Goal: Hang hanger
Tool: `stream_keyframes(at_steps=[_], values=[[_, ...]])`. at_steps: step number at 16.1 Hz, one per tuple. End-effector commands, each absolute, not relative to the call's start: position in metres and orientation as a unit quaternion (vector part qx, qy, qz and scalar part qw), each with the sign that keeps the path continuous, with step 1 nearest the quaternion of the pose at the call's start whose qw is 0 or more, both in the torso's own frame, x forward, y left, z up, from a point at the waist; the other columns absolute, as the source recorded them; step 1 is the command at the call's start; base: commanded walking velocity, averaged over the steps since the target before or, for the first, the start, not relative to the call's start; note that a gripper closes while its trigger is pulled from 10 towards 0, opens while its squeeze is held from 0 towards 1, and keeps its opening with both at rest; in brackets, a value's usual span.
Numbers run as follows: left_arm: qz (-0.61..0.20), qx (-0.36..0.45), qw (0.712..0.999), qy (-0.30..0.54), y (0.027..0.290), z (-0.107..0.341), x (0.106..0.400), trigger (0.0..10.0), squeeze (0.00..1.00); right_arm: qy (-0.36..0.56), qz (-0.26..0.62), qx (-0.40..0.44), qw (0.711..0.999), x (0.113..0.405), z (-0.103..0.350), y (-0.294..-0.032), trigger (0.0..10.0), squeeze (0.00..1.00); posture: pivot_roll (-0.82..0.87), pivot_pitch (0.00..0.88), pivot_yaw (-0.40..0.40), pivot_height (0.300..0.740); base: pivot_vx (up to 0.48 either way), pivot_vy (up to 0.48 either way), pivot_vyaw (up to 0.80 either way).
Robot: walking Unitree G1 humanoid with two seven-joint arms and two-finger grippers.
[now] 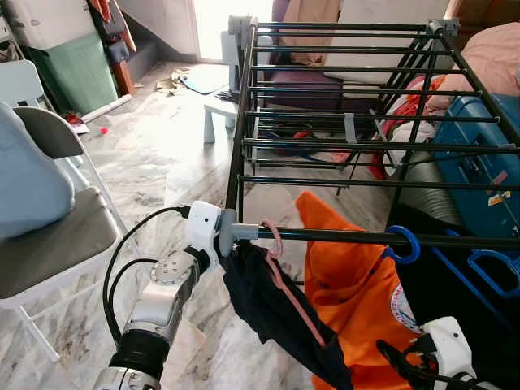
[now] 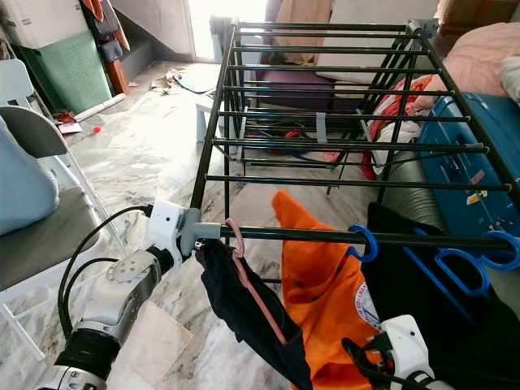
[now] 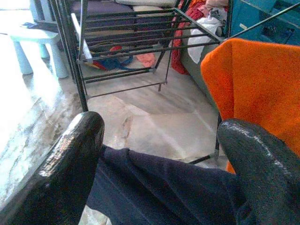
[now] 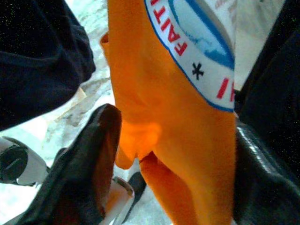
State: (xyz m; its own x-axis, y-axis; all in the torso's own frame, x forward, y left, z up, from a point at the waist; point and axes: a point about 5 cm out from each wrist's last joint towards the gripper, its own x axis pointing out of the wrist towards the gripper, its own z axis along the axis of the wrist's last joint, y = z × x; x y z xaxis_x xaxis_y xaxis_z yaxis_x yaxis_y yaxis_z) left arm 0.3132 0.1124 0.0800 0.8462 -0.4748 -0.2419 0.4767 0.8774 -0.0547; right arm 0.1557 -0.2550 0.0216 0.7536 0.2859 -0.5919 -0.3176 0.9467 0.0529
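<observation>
A pink hanger (image 1: 280, 268) carrying a dark navy garment (image 1: 272, 313) hangs by its hook on the front rail (image 1: 341, 236) of the black drying rack, close to the rack's left corner. My left gripper (image 3: 159, 140) is just below that corner, open, with the navy cloth lying loosely between its fingers (image 3: 70, 164). Further right on the same rail, a blue hanger hook (image 1: 404, 244) holds an orange shirt (image 1: 357, 301). My right gripper (image 4: 173, 140) is low at the shirt's hem, open, with orange cloth hanging in the gap.
A folding chair (image 1: 49, 244) with a pale blue cushion stands on the left. Right of the rack sits a blue suitcase (image 1: 479, 154), with a black garment on another blue hanger (image 1: 491, 272) in front of it. Beyond the rack's far left side is a small white stool (image 1: 219, 110).
</observation>
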Motion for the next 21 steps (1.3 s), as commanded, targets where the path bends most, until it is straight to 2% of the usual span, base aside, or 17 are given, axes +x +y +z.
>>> stream_keyframes(at_steps=[1, 9, 16, 21], values=[[-0.264, 0.016, 0.954, 0.139, 0.105, 0.077, 0.314, 10.0, 0.00, 0.296, 0.178, -0.032, 0.938, 0.161, 0.027, -0.255, 0.0, 0.00, -0.05, 0.000, 0.000, 0.740, 0.000, 0.000, 0.00], [-0.265, 0.016, 0.954, 0.139, 0.104, 0.077, 0.314, 10.0, 0.00, 0.239, 0.207, -0.044, 0.948, 0.187, 0.042, -0.252, 0.0, 0.00, -0.04, 0.000, -0.007, 0.740, 0.000, 0.000, 0.00], [-0.268, 0.014, 0.953, 0.142, 0.103, 0.076, 0.313, 10.0, 0.00, 0.255, 0.219, -0.035, 0.941, 0.185, 0.031, -0.244, 0.0, 0.00, -0.04, 0.000, -0.006, 0.740, 0.000, 0.000, 0.00], [-0.266, 0.014, 0.953, 0.143, 0.103, 0.076, 0.313, 10.0, 0.00, 0.253, 0.179, -0.050, 0.950, 0.185, 0.029, -0.250, 0.0, 0.00, -0.04, 0.000, -0.004, 0.740, 0.000, 0.000, 0.00]])
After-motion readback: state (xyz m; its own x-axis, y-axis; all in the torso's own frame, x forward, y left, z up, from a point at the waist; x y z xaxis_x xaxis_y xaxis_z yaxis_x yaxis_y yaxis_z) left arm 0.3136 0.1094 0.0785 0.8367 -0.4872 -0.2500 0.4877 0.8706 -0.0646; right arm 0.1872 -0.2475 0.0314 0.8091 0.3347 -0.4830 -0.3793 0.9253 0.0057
